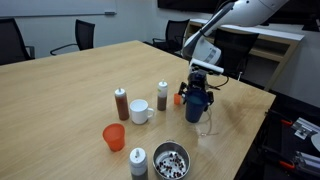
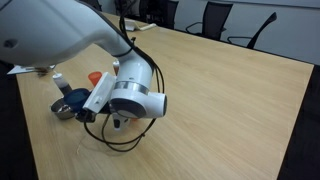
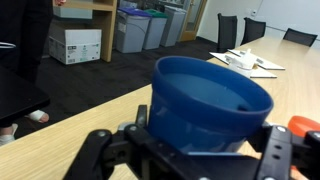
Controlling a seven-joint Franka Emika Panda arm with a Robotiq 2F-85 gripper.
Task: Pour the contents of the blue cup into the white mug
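The dark blue cup point(image 1: 198, 102) is gripped by my gripper point(image 1: 197, 84) near the table's right edge, roughly upright above the table. In the wrist view the blue cup point(image 3: 208, 108) fills the middle, with my gripper's point(image 3: 190, 160) fingers closed on both its sides; its inside looks paler blue and I cannot make out any contents. The white mug point(image 1: 141, 111) stands on the table to the left of the cup, well apart from it, with its handle toward the cup. In an exterior view the arm point(image 2: 130, 90) hides the mug and part of the cup.
An orange-red cup point(image 1: 114, 137) point(image 2: 95, 78), a metal bowl point(image 1: 172, 160) point(image 2: 68, 108), a brown-filled shaker point(image 1: 121, 103) and two white shakers stand around the mug. A small orange object point(image 1: 179, 98) point(image 3: 305, 128) lies beside the blue cup. Office chairs ring the table.
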